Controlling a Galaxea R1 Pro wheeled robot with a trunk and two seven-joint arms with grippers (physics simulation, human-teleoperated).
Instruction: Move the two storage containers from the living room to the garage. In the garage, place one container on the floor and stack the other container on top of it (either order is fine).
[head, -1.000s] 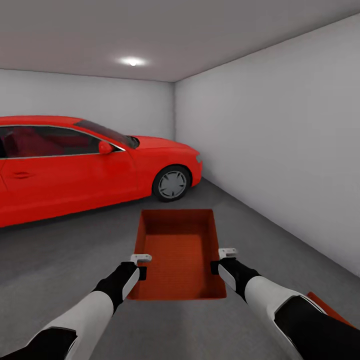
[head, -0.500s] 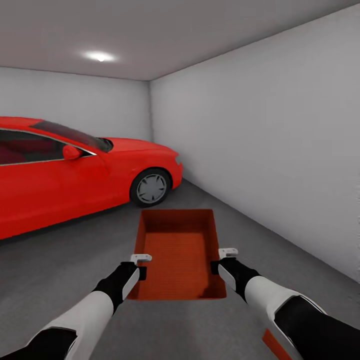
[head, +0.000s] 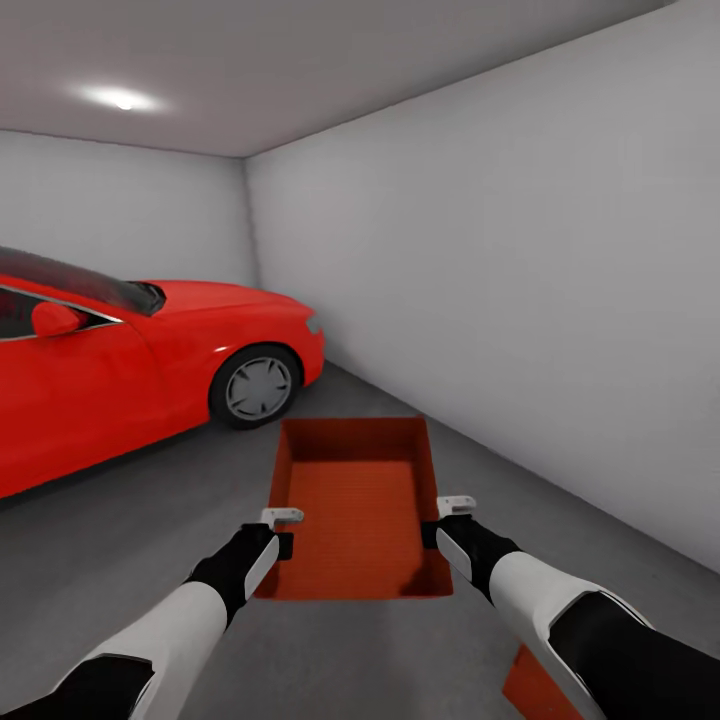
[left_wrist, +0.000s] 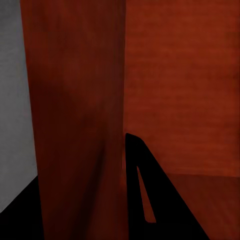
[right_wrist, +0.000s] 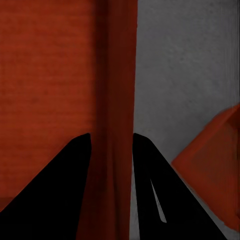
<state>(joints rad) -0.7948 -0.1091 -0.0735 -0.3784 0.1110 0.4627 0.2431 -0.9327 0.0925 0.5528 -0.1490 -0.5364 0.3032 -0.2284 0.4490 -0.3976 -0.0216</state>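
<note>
In the head view I hold one red-orange storage container (head: 355, 510) level above the dark grey garage floor (head: 120, 550), lengthwise ahead of me. My left gripper (head: 284, 533) is shut on its left wall and my right gripper (head: 438, 522) is shut on its right wall. The left wrist view has that wall (left_wrist: 80, 125) clamped by the left gripper (left_wrist: 82, 215). In the right wrist view the right gripper (right_wrist: 111, 190) pinches the thin wall (right_wrist: 117, 100). A corner of the other storage container (head: 535, 690) lies on the floor beneath my right forearm, and this second container (right_wrist: 210, 160) also appears in the right wrist view.
A red coupe (head: 120, 370) stands at the left, its front wheel (head: 255, 387) close to the far corner. A plain white wall (head: 520, 300) runs along the right. Open grey floor lies between car and wall.
The whole view has swung to the right, so the car slid left in the picture and the second container's corner shifted down and left. Both grippers keep the same hold on the container.
</note>
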